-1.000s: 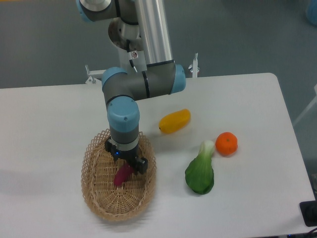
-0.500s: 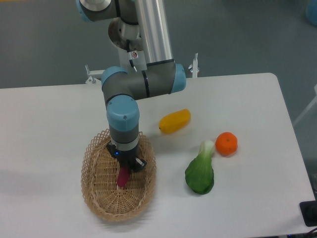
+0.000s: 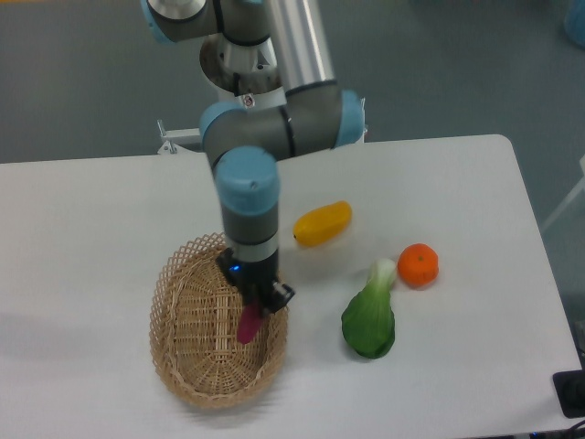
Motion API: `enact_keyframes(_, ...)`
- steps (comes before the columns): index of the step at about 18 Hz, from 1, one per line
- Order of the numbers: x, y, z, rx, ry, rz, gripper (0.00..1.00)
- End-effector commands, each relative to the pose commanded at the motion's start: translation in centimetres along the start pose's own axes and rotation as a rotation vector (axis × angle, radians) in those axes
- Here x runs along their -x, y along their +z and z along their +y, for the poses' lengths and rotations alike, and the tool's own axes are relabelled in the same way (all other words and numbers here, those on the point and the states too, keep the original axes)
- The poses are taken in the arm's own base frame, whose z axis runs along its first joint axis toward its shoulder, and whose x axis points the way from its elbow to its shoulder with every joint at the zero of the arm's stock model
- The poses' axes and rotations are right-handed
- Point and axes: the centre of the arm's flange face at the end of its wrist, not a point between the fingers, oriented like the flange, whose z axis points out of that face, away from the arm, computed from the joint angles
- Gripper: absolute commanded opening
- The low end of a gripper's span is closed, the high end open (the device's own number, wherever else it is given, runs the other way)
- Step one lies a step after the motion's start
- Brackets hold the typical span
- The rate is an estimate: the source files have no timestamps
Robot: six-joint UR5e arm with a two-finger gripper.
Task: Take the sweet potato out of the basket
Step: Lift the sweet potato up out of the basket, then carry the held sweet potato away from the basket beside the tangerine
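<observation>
hanging almost straight down over the right half of the oval wicker basket, the gripper has its two dark fingers pinched onto the upper end of the sweet potato, a slim magenta-purple tuber that points nearly upright with its lower tip toward the basket's woven floor. whether that tip touches the weave or hangs just clear of it i cannot tell from here. a small blue light glows on the black gripper body just under the grey and light-blue wrist of the arm, which reaches in from the back of the table and bends down over the basket's far right rim. the basket sits on the white table toward the front left, its open-lattice edge showing all around except where the wrist covers it. outside the basket, an oblong yellow fruit lies just right of the arm, tilted with its right end higher in the view. farther right, a bok choy lies with its pale stem end pointing up toward a small orange, the two close together though i cannot tell if they touch.
</observation>
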Motion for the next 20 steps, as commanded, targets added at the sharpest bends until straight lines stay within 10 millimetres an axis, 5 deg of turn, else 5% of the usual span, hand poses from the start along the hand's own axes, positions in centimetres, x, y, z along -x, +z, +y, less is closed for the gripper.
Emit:
enact_keyframes(9,10.5,-7.5,9.1,0.001,0.036,0.015,0.29)
enact_keyframes(15,13.6,-8.3,14.9,0.016,0.087,-0.003,0.28)
enact_keyframes(20,14.0,-8.3,15.7,0.017,0.086,-0.006,0.28)
